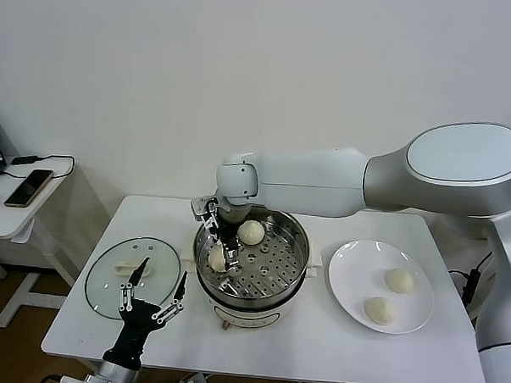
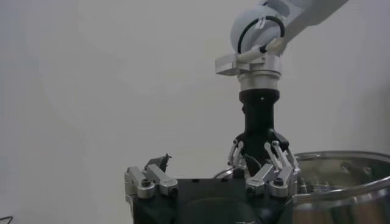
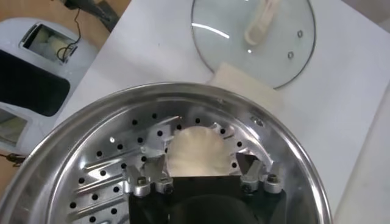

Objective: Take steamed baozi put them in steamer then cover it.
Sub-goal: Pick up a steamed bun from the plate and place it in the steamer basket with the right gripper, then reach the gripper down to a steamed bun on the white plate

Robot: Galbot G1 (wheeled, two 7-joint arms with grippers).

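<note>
The steamer (image 1: 300, 244) stands mid-table with two steamed baozi on its perforated tray, one at the back (image 1: 251, 233) and one at the front left (image 1: 218, 258). My right gripper (image 1: 221, 259) reaches down into the pot over the front-left bun. In the right wrist view this baozi (image 3: 196, 149) lies between the spread fingers of the right gripper (image 3: 200, 157), which is open with a gap on both sides. Two more baozi (image 1: 399, 280) (image 1: 380, 310) lie on the white plate (image 1: 353, 281). The glass cover (image 1: 107, 278) lies flat left of the steamer. My left gripper (image 1: 161, 276) hovers open beside it.
A side table (image 1: 17, 219) with a phone stands far left. The left wrist view shows the left gripper (image 2: 210, 176), the right arm's wrist (image 2: 261, 91) and the steamer rim (image 2: 347, 176). The cover (image 3: 256, 42) shows beyond the pot.
</note>
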